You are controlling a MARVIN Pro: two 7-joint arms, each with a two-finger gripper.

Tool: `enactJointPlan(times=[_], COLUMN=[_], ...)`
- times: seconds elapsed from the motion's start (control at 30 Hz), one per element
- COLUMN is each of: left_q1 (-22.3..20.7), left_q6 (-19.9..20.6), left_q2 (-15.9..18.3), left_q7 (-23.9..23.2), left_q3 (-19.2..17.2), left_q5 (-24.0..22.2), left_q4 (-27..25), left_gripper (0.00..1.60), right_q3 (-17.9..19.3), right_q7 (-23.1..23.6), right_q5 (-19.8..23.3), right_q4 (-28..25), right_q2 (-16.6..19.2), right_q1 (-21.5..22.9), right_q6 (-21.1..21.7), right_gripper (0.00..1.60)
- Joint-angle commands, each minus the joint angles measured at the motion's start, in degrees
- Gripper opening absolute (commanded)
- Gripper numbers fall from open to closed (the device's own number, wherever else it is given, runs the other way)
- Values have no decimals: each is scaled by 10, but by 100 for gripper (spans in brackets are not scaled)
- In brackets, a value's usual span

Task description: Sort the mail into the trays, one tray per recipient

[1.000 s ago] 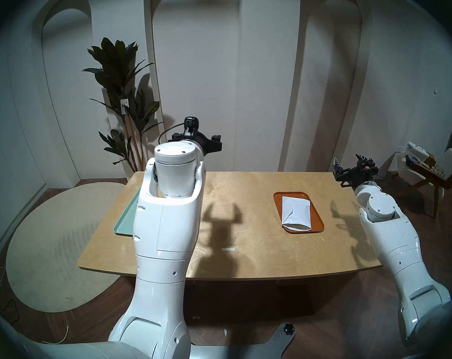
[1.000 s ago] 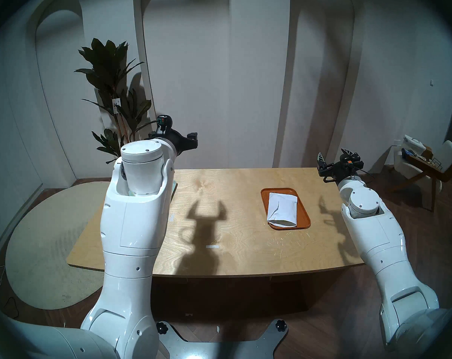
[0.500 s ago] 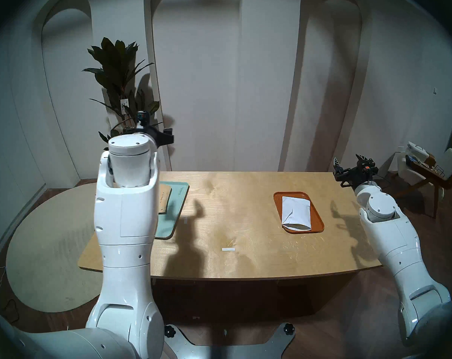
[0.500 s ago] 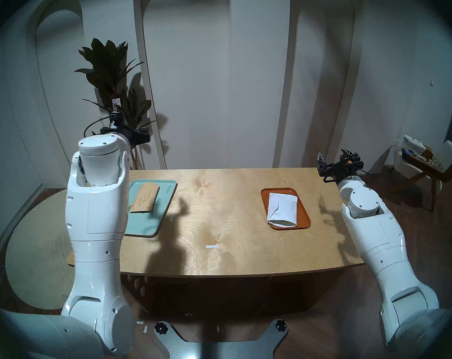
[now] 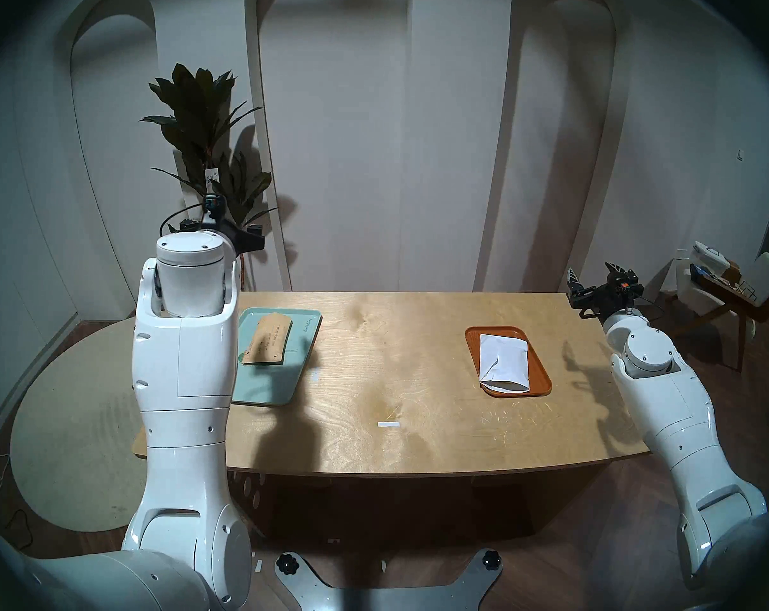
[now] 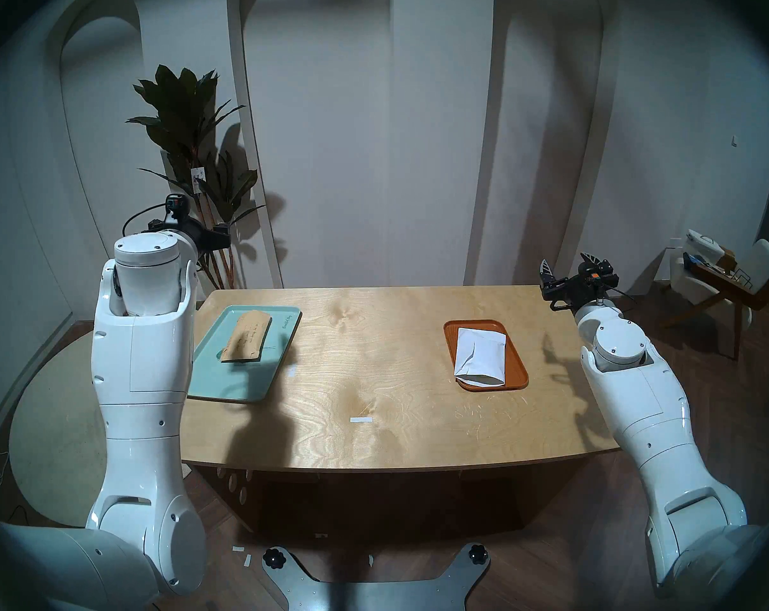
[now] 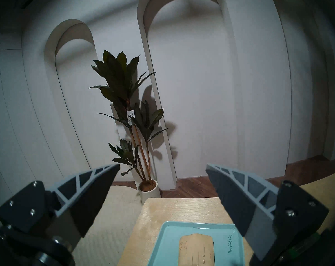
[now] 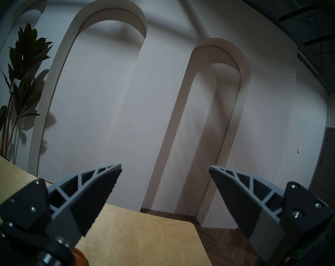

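Wooden table, brown envelope below left hand

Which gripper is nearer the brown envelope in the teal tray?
Left. The left gripper is open high above the table, the brown envelope well below it. The right gripper, also open, is above the table's right side.

Matt kraft-paper envelope, pale wood-grain table

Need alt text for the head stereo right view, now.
A brown envelope lies in a teal tray at the wooden table's left, and a creased white envelope lies in an orange tray at its right. Both white arms are raised at the table's sides.
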Motion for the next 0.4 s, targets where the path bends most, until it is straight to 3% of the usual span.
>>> enactJointPlan(times=[0.0,0.37], left_q1=[-17,-18], left_q6=[-10,-10], left_q2=[5,4], left_q7=[1,-1], left_q3=[5,5], left_q5=[3,4], left_q4=[-8,-8], left_gripper=[160,160], right_q3=[2,2], right_q7=[-1,-1], right_q5=[-1,-1], right_q4=[-12,-12], right_q2=[1,1], right_q1=[8,8], right_q6=[-6,-6], right_gripper=[160,160])
